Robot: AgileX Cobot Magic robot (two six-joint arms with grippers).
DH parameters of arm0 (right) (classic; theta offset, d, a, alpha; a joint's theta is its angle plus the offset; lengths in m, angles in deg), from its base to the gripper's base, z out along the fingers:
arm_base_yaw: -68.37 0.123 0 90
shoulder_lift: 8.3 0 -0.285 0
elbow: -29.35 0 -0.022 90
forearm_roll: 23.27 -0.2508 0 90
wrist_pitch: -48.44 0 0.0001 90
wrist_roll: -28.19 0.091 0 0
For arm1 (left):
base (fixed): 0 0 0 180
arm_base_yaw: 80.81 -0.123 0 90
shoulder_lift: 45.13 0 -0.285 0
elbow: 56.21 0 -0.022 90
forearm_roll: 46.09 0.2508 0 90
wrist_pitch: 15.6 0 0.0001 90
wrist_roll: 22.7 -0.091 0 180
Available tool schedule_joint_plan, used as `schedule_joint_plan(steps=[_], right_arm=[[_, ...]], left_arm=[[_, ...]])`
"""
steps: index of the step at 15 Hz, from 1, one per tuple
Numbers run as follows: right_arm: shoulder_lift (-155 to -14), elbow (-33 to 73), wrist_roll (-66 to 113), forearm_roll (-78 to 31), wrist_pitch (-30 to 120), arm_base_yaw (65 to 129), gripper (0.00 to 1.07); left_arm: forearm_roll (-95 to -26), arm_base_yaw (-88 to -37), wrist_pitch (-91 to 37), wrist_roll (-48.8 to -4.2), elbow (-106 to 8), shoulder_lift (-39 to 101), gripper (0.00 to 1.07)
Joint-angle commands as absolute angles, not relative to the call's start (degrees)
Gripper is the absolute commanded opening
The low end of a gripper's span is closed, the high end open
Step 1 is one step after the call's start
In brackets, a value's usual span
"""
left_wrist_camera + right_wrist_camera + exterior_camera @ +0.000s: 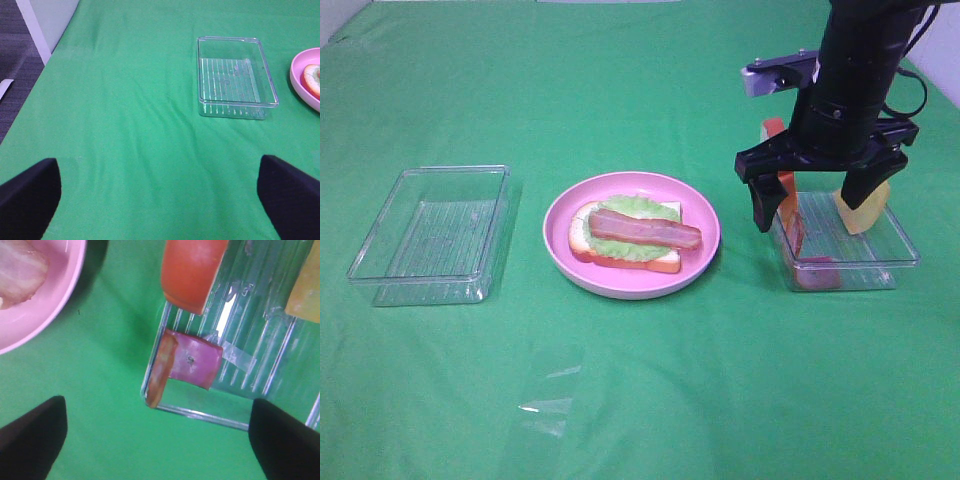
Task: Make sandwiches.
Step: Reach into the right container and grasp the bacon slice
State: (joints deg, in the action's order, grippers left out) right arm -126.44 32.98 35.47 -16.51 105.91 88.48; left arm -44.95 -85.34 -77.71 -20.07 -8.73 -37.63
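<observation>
Right gripper point(808, 215) gapes above tray point(902, 262); half-built sandwich point(630, 243) shows bacon point(645, 230) over lettuce point(640, 208), bread point(581, 235)

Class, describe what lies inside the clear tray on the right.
Inside the right tray: an orange-crusted bread slice, a yellow cheese piece and reddish bacon pieces. The open right claw above hides part of its floor.

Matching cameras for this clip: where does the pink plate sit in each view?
Exterior high: plate in the middle, between the empty tray and the filled tray.
Left wrist: plate cut off at the picture's edge, beside the empty tray.
Right wrist: plate cut off in a corner, a little apart from the filled tray.
Shared landmark: the sandwich on the plate, partly visible in all three.
</observation>
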Motion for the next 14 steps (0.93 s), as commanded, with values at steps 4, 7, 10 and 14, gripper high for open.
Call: schedule_joint_plan(steps=[4,7,10,14], right_arm=[[-131.88,32.69,40.68,-14.96,102.7,88.25,0.96],[-132.17,32.69,41.08,-14.56,102.47,88.25,0.91],[-132.17,32.69,41.08,-14.56,102.53,88.25,0.67],[-132.17,32.69,41.08,-14.56,102.47,88.25,0.05]], left_arm=[[-45.23,-85.4,-77.14,-20.24,-8.62,-38.72,1.01],[-45.23,-85.4,-77.14,-20.24,-8.62,-38.72,1.01],[-45.23,-85.4,-77.14,-20.24,-8.62,-38.72,1.01],[-45.23,-85.4,-77.14,-20.24,-8.62,-38.72,1.01]])
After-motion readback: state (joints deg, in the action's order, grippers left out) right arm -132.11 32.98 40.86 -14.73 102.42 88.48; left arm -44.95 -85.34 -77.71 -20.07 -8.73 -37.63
